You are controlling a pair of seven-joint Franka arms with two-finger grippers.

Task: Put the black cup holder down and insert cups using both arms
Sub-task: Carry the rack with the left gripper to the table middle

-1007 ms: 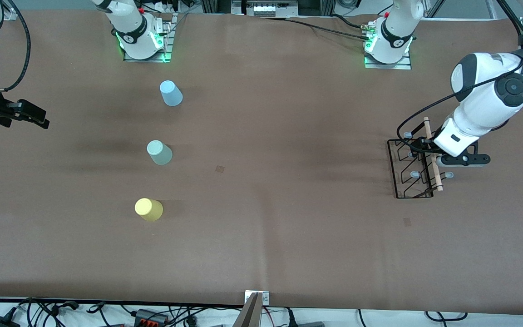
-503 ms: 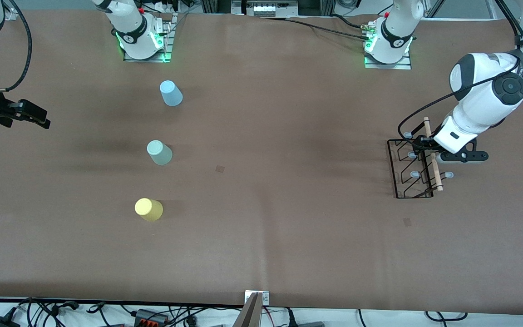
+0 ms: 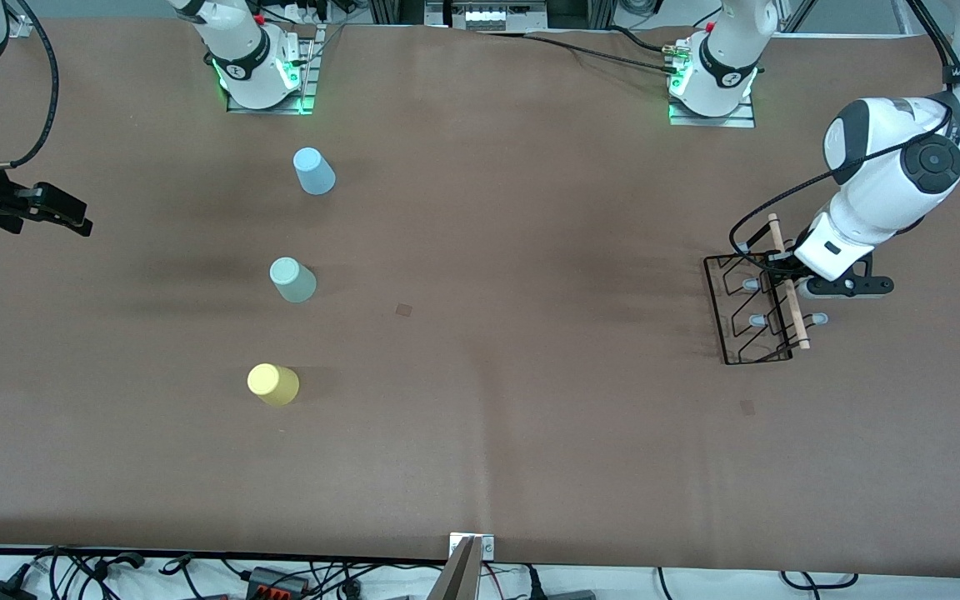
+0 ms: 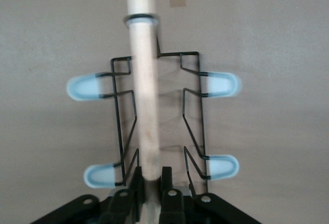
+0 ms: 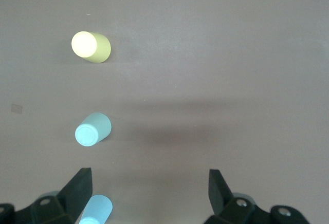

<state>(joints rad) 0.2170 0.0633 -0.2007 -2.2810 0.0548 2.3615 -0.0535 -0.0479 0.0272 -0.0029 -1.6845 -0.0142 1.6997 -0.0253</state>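
Left wrist view: left hand [image 4: 149, 193] clenched on the wooden handle [image 4: 144, 90] of the black cup holder [image 3: 751, 312], at the left arm's end of the surface [image 3: 530, 433]. Right hand [image 5: 149, 188] released, waiting over the right arm's end. Blue cup [image 3: 313, 171], mint cup [image 3: 292, 279], yellow cup [image 3: 272, 384] stand in a row, yellow nearest the front camera.

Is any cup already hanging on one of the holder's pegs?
No: the black cup holder has bare pegs, and the three cups stand on the table toward the right arm's end.
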